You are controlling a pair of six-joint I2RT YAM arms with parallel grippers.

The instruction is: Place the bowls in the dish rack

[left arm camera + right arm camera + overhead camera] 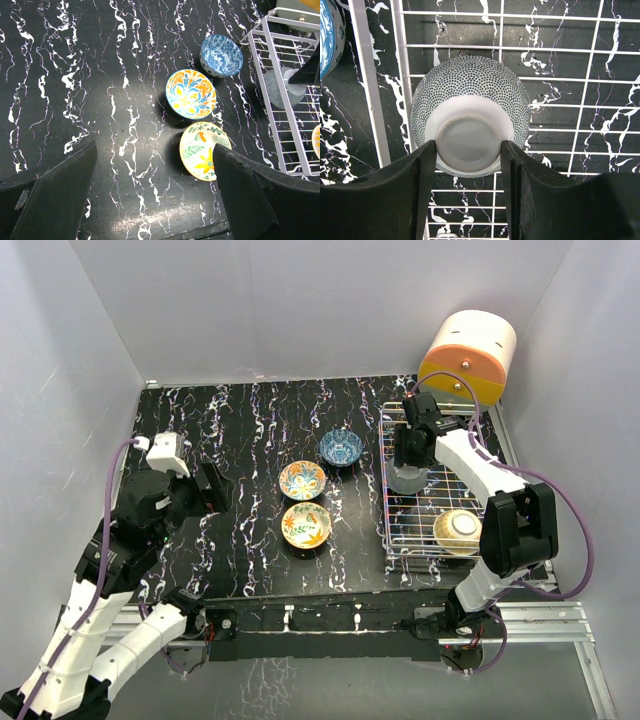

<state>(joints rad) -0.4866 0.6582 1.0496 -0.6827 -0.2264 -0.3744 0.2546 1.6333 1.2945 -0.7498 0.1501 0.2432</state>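
Note:
Three bowls stand upright on the black marbled table: a blue one [340, 447] [221, 55], an orange-floral one [301, 480] [190, 93] and a yellow leafy one [306, 525] [200, 150]. The white wire dish rack [384, 510] [370, 75] on the right holds a cream bowl [458, 530] near its front. A dotted bowl [407, 478] [470, 95] lies upside down in the rack's left part. My right gripper [405, 455] [468, 150] sits over it, both fingers pressed against its foot ring. My left gripper [215, 488] [155, 185] hangs open above bare table, left of the yellow bowl.
An orange-and-cream cylindrical box [468, 355] stands behind the rack at the back right. White walls close in the table on the left, back and right. The blue bowl's edge [327, 35] lies just outside the rack's left rail.

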